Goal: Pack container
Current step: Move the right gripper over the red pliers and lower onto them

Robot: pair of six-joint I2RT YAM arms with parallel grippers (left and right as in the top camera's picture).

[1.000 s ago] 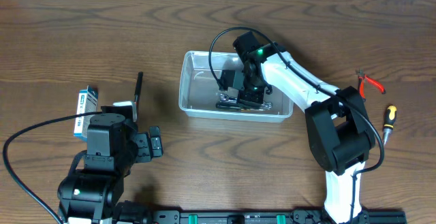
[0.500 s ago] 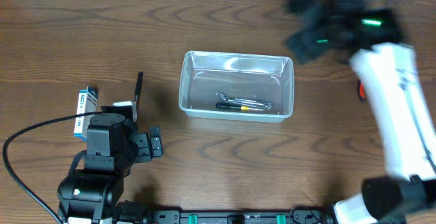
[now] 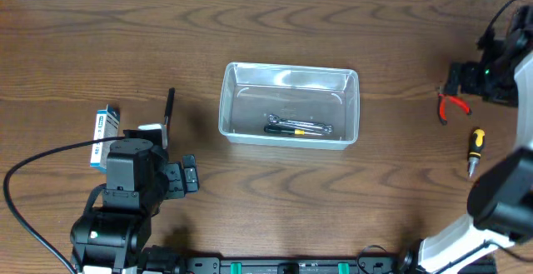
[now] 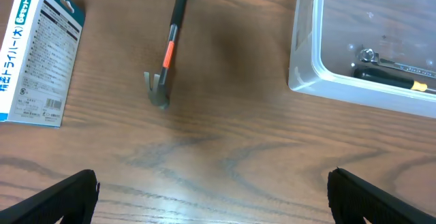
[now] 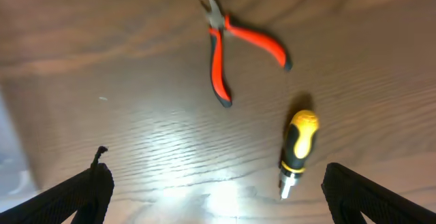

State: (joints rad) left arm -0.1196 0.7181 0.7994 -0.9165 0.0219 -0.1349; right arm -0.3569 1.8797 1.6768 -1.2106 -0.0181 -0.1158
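The clear container (image 3: 226,107) stands mid-table with a black-and-yellow screwdriver and a metal wrench (image 3: 298,127) lying in it. Its left end shows in the left wrist view (image 4: 304,60). My right gripper (image 3: 460,81) is open and empty at the far right, above the red-handled pliers (image 3: 452,103) and a yellow-and-black screwdriver (image 3: 474,147). In the right wrist view the pliers (image 5: 231,47) and the screwdriver (image 5: 298,142) lie ahead of the open jaws (image 5: 218,190). My left gripper (image 3: 190,176) is open and empty (image 4: 214,197), left of the container.
A small black-and-orange hammer (image 3: 168,107) lies left of the container and shows in the left wrist view (image 4: 169,43). A blue-and-white box (image 3: 103,124) lies further left (image 4: 34,54). The table's right edge is close to the right arm.
My right gripper has lifted out of the container and swung right to above the pliers. The tools stay in the container. The left arm has not moved.
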